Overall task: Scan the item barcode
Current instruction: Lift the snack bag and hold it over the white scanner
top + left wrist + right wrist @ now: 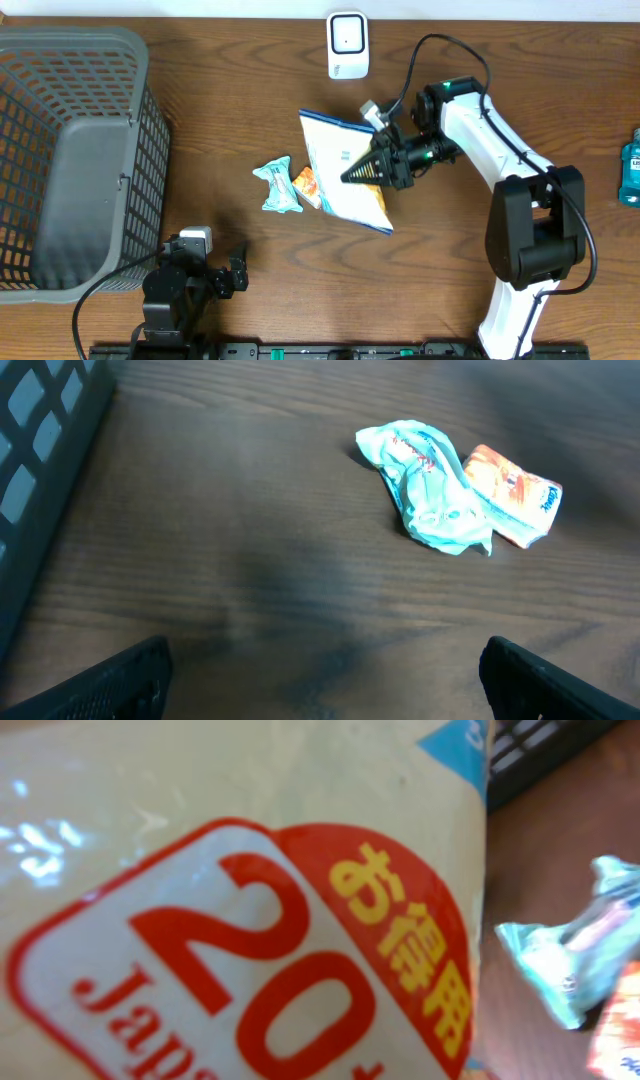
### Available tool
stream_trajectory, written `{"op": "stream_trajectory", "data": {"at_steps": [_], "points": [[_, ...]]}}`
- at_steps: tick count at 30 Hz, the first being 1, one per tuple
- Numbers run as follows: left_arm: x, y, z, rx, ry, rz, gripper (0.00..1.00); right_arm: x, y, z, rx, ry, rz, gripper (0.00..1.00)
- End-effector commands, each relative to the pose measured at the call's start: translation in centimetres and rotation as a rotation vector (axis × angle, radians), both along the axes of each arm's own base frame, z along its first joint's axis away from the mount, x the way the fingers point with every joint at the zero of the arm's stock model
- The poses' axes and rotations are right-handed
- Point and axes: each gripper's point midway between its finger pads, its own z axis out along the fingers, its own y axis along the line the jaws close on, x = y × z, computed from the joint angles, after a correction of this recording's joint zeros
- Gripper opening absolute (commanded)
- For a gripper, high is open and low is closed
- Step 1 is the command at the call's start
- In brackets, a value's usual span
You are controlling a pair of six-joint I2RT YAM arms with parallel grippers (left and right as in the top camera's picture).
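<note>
My right pincer [362, 172], pressed shut on the white bag [330, 145] over the middle of the table [230, 110], short of the scanner [347, 45]. Risk: the slick film slips free, or the wrong face meets the scanner.

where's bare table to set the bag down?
Free: wood between basket and teal packet; top strip between basket and scanner. Crowded: centre, where bag, teal packet and orange packet bunch up by the right tool.

Cream bag [200, 780], red badge [300, 845]; teal wrapper [435, 490]; grey basket [70, 35].
</note>
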Motion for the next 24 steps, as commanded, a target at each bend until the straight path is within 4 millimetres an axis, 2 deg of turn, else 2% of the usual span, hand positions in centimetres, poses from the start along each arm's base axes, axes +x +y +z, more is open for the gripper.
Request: {"op": "stream_trajectory", "data": {"at_steps": [1, 4, 7, 10, 12, 13, 14, 15, 16, 18, 21, 24], "points": [[-0.1, -0.1, -0.6, -0.013, 0.016, -0.003, 0.98, -0.8, -0.1, 1.6, 0.072, -0.223, 0.034, 0.01], [-0.1, -0.1, -0.6, -0.013, 0.016, -0.003, 0.98, -0.9, -0.4, 1.2, 0.028, -0.162, 0.037, 0.01], [-0.1, -0.1, -0.6, -0.013, 0.016, -0.003, 0.98, -1.3, -1.0, -0.4, -0.069, -0.148, 0.081, 0.01], [-0.1, -0.1, -0.6, -0.013, 0.016, -0.003, 0.98, 0.1, -1.1, -2.0, -0.159, -0.109, 0.052, 0.01], [-0.1, -0.1, -0.6, -0.013, 0.016, -0.003, 0.98, 2.3, -1.4, -4.5, -0.318, -0.079, -0.001, 0.01], [-0.1, -0.1, -0.6, -0.013, 0.016, -0.003, 0.98, 4.2, -2.0, -6.5, -0.459, -0.038, -0.075, 0.02], [-0.1, -0.1, -0.6, -0.013, 0.016, -0.003, 0.98, 6.6, -3.1, -8.8, -0.646, 0.01, -0.204, 0.02], [-0.1, -0.1, -0.6, -0.013, 0.016, -0.003, 0.98, 9.1, -5.2, -11.1, -0.853, 0.048, -0.371, 0.01], [-0.1, -0.1, -0.6, -0.013, 0.016, -0.003, 0.98, 10.7, -7.6, -12.4, -1.033, 0.037, -0.502, 0.01], [-0.1, -0.1, -0.6, -0.013, 0.016, -0.003, 0.98, 11.3, -9.2, -12.5, -1.154, -0.023, -0.543, 0.01], [-0.1, -0.1, -0.6, -0.013, 0.016, -0.003, 0.98, 11.8, -9.7, -11.4, -1.212, -0.104, -0.557, 0.01], [-0.1, -0.1, -0.6, -0.013, 0.016, -0.003, 0.98, 13.8, -10.7, -10.7, -1.321, -0.249, -0.638, 0.01]]}}
